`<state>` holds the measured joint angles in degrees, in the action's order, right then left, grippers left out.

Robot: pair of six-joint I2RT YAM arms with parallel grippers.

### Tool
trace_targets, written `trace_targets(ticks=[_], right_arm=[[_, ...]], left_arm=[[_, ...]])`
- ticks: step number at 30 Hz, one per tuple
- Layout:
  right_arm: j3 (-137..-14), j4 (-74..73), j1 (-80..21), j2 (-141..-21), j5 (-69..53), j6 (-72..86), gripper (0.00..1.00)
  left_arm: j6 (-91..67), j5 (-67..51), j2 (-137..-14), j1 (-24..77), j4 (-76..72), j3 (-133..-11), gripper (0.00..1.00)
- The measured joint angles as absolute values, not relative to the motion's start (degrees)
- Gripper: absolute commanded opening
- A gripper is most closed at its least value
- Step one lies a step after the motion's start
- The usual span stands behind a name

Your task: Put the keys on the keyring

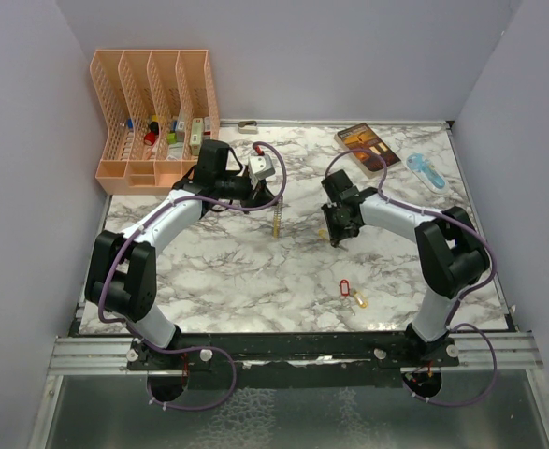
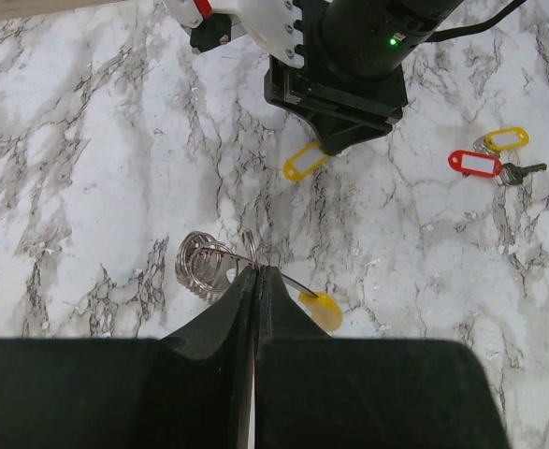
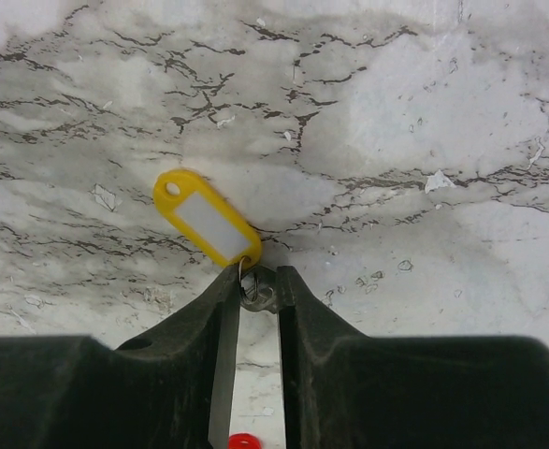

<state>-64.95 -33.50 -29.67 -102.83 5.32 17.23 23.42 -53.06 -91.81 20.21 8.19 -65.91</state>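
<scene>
So, measuring everything off the silvery coiled-wire keyring (image 2: 204,267) with its curved yellow plastic bit. Closest to the arm bases, well apart from the keyring on its near-right side, a tiny metal red-tagged key (image 1: 343,285) and a tiny metal orange-tagged key (image 1: 359,300) are lying loose on the white marble-pattern table (image 1: 227,281), just beside each other.

Next out, the black left gripper (image 2: 255,281) is pinching the keyring itself. Its fingers are pressing together on the wire, with the coil poking out on one side and the yellow bit on the other. From above, the keyring is dangling below that gripper over the middle of the table; whether it's touching the marble I can't tell.

Just right of the keyring, not touching it, the black right gripper (image 3: 255,285) is clamping down on the small metal end of a tiny yellow-tagged key (image 3: 207,217), and the oblong tag is sticking out past the fingertips.

Farther back, beyond the keyring to the right, a brown rectangular book (image 1: 368,148) and a light blue plastic object (image 1: 426,171) are resting near the far edge. Back-left of the keyring, a peach plastic slotted file organizer (image 1: 157,112) is standing in the far corner, holding some small items.
</scene>
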Motion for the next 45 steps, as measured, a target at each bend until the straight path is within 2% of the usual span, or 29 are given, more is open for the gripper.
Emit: trace_targets(ticks=[4,7,8,17,23,28,36,45], right_arm=[[-64.8,-32.9,-29.7,-102.8,5.3,17.1,0.15],[-64.4,-32.7,-29.7,-102.5,5.3,17.0,0.02],[-64.3,-32.6,-29.7,-102.4,5.3,16.9,0.01],[-63.0,-32.5,-29.7,-100.8,5.1,16.7,0.01],[-62.6,-32.8,-29.7,-94.9,3.9,16.7,0.01],[-62.5,-32.8,-29.7,-86.7,0.2,16.7,0.01],[-62.6,-32.9,-29.7,-79.7,-7.6,17.8,0.01],[-62.4,-27.8,-29.7,-78.3,-23.7,20.3,0.01]], left_arm=[[23.4,-53.1,-91.8,20.2,8.2,-65.9,0.00],[23.4,-53.1,-91.8,20.2,8.2,-65.9,0.00],[23.4,-53.1,-91.8,20.2,8.2,-65.9,0.00],[23.4,-53.1,-91.8,20.2,8.5,-65.9,0.00],[25.4,-53.6,-90.0,20.2,9.0,-65.5,0.00],[37.9,-58.5,-88.6,20.1,15.4,-65.7,0.00],[75.7,-62.6,-92.0,20.4,44.1,-74.3,0.00],[86.4,-66.7,-92.6,20.9,53.1,-75.4,0.00]])
